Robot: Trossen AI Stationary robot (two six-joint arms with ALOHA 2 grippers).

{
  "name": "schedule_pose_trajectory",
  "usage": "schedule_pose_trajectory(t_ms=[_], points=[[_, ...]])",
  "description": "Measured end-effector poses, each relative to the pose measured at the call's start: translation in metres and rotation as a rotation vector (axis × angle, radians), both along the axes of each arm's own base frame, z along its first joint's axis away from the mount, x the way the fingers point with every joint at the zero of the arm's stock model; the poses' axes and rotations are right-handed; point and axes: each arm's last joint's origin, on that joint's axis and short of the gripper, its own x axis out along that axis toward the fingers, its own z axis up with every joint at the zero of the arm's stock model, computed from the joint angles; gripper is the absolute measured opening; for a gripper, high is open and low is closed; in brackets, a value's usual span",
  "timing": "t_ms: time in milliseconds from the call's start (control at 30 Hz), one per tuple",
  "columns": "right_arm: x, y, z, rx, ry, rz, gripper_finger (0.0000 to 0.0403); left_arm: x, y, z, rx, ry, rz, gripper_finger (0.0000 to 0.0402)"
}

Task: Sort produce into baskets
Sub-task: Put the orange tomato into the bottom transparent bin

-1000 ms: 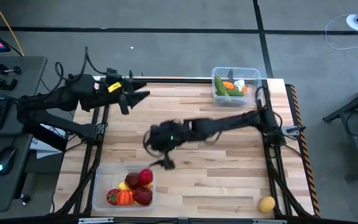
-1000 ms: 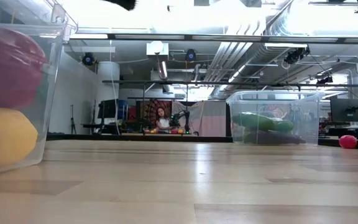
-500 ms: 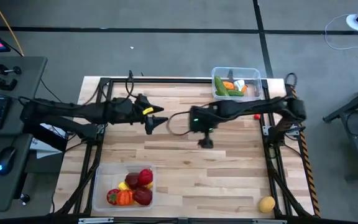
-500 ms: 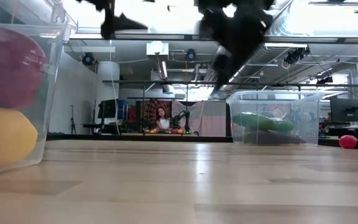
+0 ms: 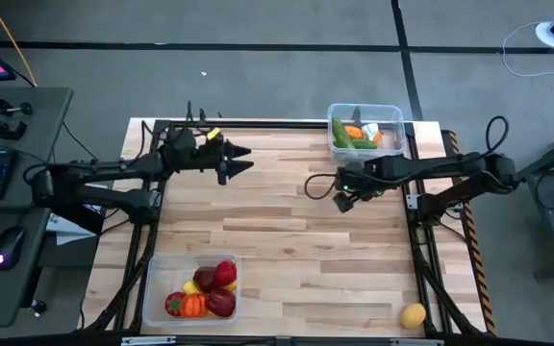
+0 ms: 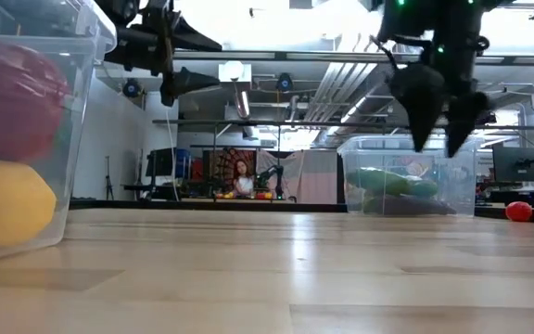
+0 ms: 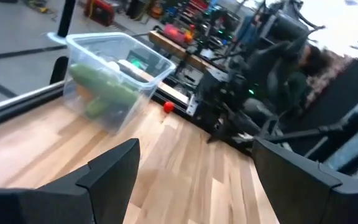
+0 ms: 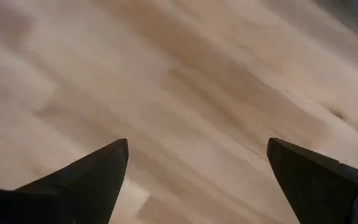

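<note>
Near edge: yellow lemon [image 5: 413,314] loose at the table's [image 5: 287,240] right corner, well apart from both grippers. Near-left basket [image 5: 157,279]: red, orange, yellow produce [image 5: 205,290]. Mid-table: right gripper [image 5: 346,200] spread wide, empty, above bare wood. Left gripper [image 5: 241,160] parted, empty, toward the far left. Far-right basket [image 5: 392,115]: green cucumbers [image 5: 346,136], orange piece, white piece. Small red piece [image 7: 168,107] beside it.

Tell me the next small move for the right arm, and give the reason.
Probably swing the right gripper, open and empty over bare table, toward the small red piece beside the far-right basket. It is a piece lying outside both baskets. The yellow lemon near the table's front right corner could go next.
</note>
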Motion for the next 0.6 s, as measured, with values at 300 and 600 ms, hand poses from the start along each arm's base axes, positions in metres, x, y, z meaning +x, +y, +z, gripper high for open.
schedule_pose_trajectory(t_ms=[300,600], points=[[-0.027,-0.019,-0.015,-0.082,0.455,-0.282,0.0376,-0.004,0.010,-0.001,0.043,0.015,0.002,0.0301],[-0.024,-0.046,-0.036,-0.119,0.660,-0.212,0.0376,-0.003,0.011,-0.004,0.038,0.026,0.006,0.0300]])
